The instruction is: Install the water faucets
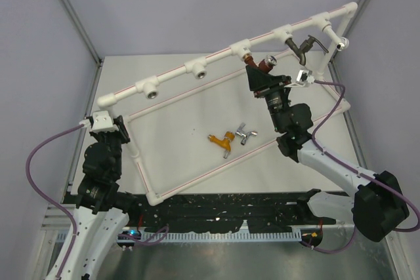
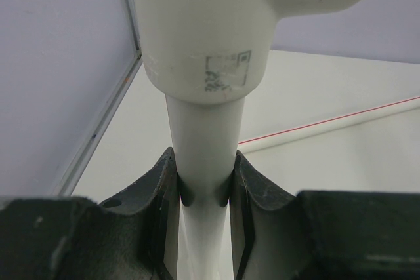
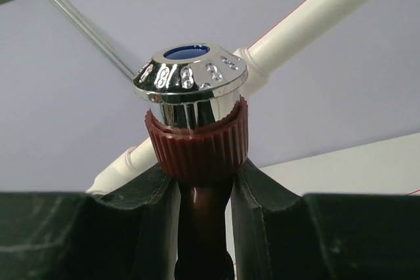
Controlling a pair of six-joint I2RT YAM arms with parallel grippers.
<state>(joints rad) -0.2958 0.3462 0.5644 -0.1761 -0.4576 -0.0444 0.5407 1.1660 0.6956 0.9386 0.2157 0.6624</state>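
The white pipe frame stands tilted up off the table, its row of T-shaped sockets facing forward. My left gripper is shut on the frame's left post, jaws pressed against both sides of the pipe. My right gripper is shut on the red-brown faucet, just below and right of the middle socket. In the right wrist view the ribbed red-brown collar and chrome end stick out above the jaws. A dark grey faucet hangs from a socket further right. The orange faucet and silver faucet lie on the table inside the frame.
The frame's lower pipes lie across the table around the loose faucets. Purple-grey walls close in the left, back and right sides. A black cable rail runs along the near edge between the arm bases.
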